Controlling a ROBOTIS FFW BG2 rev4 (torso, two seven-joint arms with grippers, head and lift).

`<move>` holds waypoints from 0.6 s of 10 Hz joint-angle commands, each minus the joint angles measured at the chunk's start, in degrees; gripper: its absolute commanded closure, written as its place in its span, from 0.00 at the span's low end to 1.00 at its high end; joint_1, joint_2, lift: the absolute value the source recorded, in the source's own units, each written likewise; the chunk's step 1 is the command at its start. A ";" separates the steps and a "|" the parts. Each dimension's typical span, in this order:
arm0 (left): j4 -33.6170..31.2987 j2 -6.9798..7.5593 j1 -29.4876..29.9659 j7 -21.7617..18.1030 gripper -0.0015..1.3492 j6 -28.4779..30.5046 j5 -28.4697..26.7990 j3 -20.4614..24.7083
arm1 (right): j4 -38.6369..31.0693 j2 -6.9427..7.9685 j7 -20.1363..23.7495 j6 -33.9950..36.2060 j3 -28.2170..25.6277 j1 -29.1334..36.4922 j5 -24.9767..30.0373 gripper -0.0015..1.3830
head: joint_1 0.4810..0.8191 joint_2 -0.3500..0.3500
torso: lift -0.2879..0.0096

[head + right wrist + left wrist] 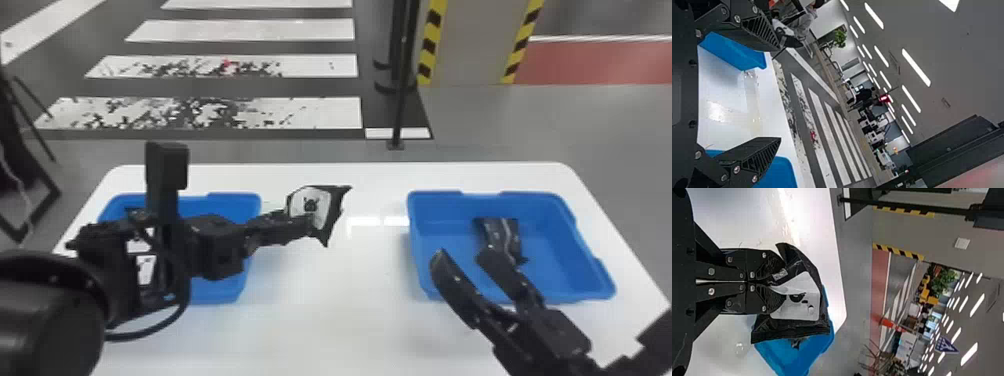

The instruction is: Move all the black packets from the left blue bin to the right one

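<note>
Look, left gripper (pixel 311 223), jaws clamped tight on black packet (pixel 304 198): glossy, crinkled, white-panelled, dark figure showing, jutting beyond them! Right gripper (pixel 461 255), jaws wide apart, empty.

desk (pixel 325 285): near edge cut off in head view | left blue bin (pixel 232 200) on desk: partly behind left arm (pixel 215 250), contents uncountable | right blue bin (pixel 435 197) on desk: near rim, black packet (pixel 511 232) partly behind right claw (pixel 461 254)

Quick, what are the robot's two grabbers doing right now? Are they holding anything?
Left gripper: closed, holding a black packet.
Right gripper: open, holding nothing.
</note>
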 commanded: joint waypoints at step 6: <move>0.91 -0.01 -1.22 0.48 0.89 -0.11 4.71 -9.94 | 3.37 -1.96 0.02 0.17 7.20 -6.65 -3.98 0.17 | 0.63 0.43 | 0.50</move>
